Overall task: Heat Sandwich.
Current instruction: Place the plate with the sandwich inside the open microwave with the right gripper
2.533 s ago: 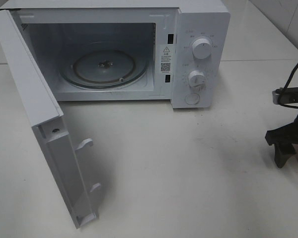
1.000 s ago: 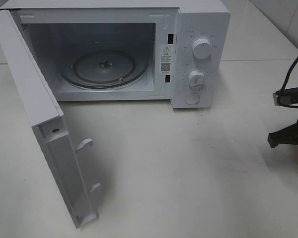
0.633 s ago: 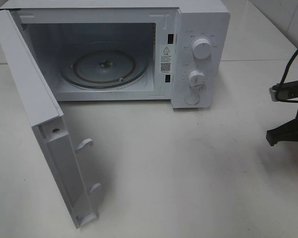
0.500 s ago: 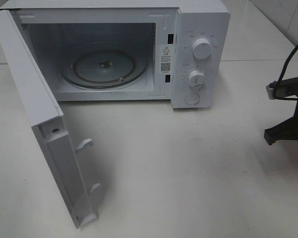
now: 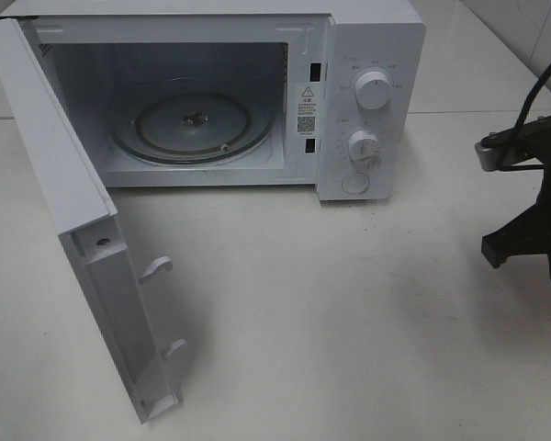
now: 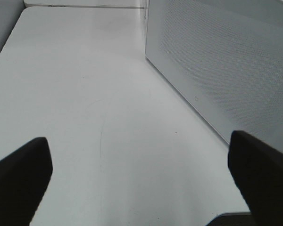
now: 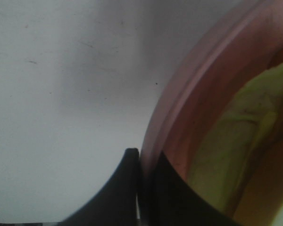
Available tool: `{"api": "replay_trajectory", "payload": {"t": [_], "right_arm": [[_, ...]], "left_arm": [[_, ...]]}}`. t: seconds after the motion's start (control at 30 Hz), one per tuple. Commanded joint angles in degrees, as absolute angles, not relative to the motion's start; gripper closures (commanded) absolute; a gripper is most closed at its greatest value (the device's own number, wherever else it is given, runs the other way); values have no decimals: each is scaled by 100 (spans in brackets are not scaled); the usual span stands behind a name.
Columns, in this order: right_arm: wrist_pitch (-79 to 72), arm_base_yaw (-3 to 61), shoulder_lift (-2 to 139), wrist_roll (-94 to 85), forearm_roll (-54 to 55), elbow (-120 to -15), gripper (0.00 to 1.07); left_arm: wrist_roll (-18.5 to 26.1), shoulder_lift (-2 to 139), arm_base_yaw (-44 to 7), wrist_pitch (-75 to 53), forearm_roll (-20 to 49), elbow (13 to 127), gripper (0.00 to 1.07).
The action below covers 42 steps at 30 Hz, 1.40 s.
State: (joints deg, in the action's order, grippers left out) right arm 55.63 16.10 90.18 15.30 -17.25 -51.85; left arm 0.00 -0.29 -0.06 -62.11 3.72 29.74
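In the right wrist view my right gripper (image 7: pixel 141 162) is shut on the rim of a round pink plate (image 7: pixel 188 84). On the plate lies the sandwich (image 7: pixel 240 127), of which only a pale yellow-green part shows up close. In the exterior high view only the right arm's dark wrist (image 5: pixel 533 220) shows at the right edge; plate and sandwich are out of that view. The white microwave (image 5: pixel 372 37) stands at the back with its door (image 5: pixel 83 230) swung wide and a bare glass turntable (image 5: pixel 193 124) inside. My left gripper (image 6: pixel 140 174) is open over the table beside the microwave's open door.
The open door juts out toward the front left of the white table (image 5: pixel 349 312). Two knobs (image 5: pixel 374 90) and a round button sit on the microwave's right panel. A cable (image 5: pixel 542 87) loops above the right arm.
The right arm's wrist has risen and shifted a little leftward into the exterior view. Microwave, door and left gripper have not moved.
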Motion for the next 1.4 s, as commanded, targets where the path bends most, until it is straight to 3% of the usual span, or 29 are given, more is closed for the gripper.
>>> {"api": "replay_trajectory", "payload": {"t": [0.03, 1.4], "right_arm": [[5712, 1862, 8829, 1553, -1862, -5162, 107], [5999, 5231, 8657, 1324, -2315, -5151, 106]], "left_arm": [[40, -126, -11, -6131, 390, 2962, 10], [40, -126, -11, -6131, 390, 2962, 10]]}}
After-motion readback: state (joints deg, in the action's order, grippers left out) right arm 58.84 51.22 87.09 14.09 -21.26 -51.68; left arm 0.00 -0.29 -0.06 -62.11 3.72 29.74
